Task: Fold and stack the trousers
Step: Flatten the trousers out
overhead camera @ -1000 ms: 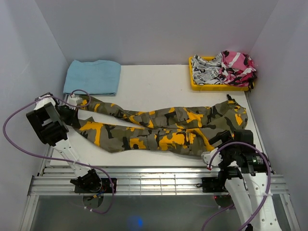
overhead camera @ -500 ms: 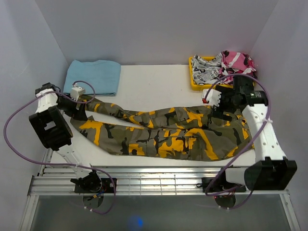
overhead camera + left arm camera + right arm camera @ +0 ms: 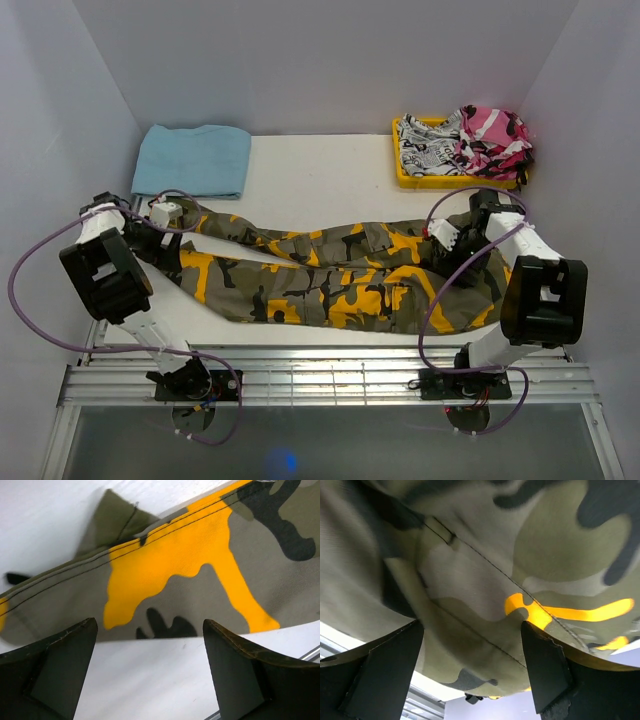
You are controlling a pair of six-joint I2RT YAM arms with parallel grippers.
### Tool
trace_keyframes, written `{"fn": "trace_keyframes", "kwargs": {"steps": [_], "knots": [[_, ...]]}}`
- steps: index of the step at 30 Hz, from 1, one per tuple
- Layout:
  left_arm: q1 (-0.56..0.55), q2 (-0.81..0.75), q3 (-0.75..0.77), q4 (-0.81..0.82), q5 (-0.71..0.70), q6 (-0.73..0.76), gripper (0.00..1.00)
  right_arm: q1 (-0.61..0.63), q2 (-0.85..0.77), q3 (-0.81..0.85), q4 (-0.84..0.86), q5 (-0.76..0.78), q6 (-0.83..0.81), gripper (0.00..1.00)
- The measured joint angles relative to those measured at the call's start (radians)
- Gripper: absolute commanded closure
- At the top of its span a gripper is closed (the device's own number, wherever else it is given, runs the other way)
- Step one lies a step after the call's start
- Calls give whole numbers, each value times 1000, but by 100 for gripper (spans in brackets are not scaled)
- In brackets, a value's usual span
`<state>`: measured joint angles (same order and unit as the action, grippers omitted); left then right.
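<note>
Trousers (image 3: 330, 270): laid flat and full length across the near half of the white table (image 3: 320, 165), running from 9 o'clock to 3 o'clock. The waist end is at the 3 o'clock side and the two leg ends at the 9 o'clock side. Not folded.

Left gripper (image 3: 165, 247): down at the leg ends, 9 o'clock side. Its wrist view shows the jaws spread wide around the left gripper's (image 3: 150, 625) midpoint, with bare table in the gap between the fingers (image 3: 60, 665). The hem edge of one leg lies just past the fingertips, toward 12 o'clock in that view. No cloth is gripped.

Right gripper (image 3: 450, 250): low over the waist end, 3 o'clock side. In the wrist view the jaws stand wide and the cloth fills the gap at the right gripper (image 3: 470, 625). Contact with the fabric cannot be determined.

Other items: a folded blue towel (image 3: 195, 160) at 10 o'clock. A yellow tray (image 3: 450, 183) at 2 o'clock holds a black-and-white printed garment (image 3: 425, 150) and a pink camouflage garment (image 3: 492, 135).
</note>
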<state>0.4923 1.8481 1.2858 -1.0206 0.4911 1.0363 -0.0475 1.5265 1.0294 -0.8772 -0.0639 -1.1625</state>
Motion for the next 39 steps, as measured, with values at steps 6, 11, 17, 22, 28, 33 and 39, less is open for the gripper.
{"fn": "trace_keyframes", "kwargs": {"steps": [6, 11, 17, 22, 28, 33, 39], "knots": [[82, -35, 140, -61, 31, 149, 2, -65, 52, -20, 69, 34, -6, 17], [124, 34, 321, -149, 80, 384, 2, -83, 53, -10, 87, 39, -15, 16], [128, 247, 480, -262, 132, 594, 2, -83, 48, -8, 95, 42, -31, 16], [126, 384, 534, -278, 137, 634, 2, -83, 34, -9, 96, 40, -45, 15], [126, 391, 474, -228, 164, 617, 46, -84, 34, -10, 96, 35, -52, 15], [129, 376, 434, -231, 198, 574, 100, -83, 34, -8, 95, 29, -53, 16], [161, 192, 345, -237, 230, 468, 100, -84, 30, 4, 96, 20, -62, 16]]}}
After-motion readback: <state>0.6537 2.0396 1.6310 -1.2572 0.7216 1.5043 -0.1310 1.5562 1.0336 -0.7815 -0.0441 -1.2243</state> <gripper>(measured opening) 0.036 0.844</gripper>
